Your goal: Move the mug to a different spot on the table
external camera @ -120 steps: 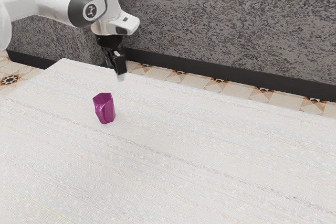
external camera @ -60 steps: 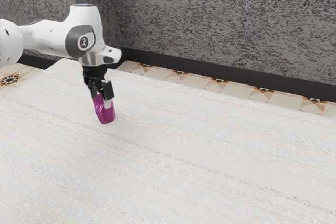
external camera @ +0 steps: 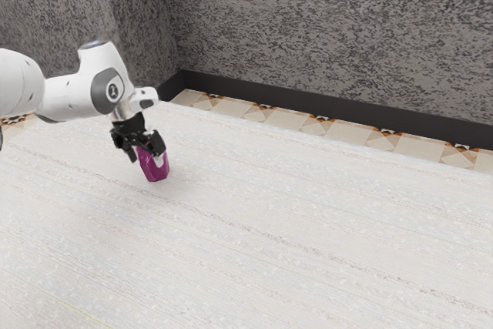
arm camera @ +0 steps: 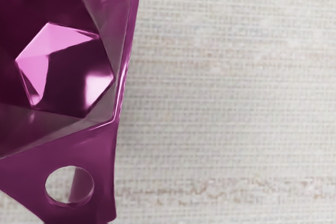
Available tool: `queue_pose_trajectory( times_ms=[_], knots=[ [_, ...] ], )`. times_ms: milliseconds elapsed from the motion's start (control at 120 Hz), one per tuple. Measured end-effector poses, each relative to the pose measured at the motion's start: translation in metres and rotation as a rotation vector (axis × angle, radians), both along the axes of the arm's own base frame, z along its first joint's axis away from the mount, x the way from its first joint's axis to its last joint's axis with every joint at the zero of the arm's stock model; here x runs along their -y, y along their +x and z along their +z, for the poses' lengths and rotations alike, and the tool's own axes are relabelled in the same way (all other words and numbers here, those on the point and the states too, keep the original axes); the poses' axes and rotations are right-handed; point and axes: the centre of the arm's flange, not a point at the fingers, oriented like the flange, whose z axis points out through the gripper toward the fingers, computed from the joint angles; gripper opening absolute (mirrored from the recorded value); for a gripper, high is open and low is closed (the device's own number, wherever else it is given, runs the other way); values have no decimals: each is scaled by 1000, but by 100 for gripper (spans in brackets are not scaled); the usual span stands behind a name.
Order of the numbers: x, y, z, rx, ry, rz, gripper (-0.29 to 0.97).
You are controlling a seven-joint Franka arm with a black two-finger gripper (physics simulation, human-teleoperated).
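A faceted magenta mug (external camera: pixel 156 169) stands upright on the pale table (external camera: pixel 308 221), toward the exterior view's left. My black gripper (external camera: pixel 149 156) has come down onto the mug's top, tilted, with its fingers standing apart at the rim, so it reads as open. The hand hides the mug's upper part in the exterior view. The wrist view looks straight down into the mug (arm camera: pixel 63 77), very close, with its angular inside and a flat handle pierced by a round hole (arm camera: pixel 69 186).
Beyond the table's far edge runs a strip of patterned floor tiles (external camera: pixel 323 125), then a black skirting under a rough grey wall (external camera: pixel 347 28). The tabletop stretches wide toward the exterior view's right and toward the front.
My arm swung down and toward the exterior view's left, from above and behind the mug, down to its rim. The mug has stayed where it was.
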Motion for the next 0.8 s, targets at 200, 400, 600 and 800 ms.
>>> queue_pose_trajectory(
  times_ms=[200,400,600,800],
  knots=[
    [-26,5,-31,4,-10,71,68],
    [-34,12,-61,3,-28,112,62],
    [-36,14,-64,26,-59,158,33],
    [-40,15,-63,54,-52,178,24]
  ],
)
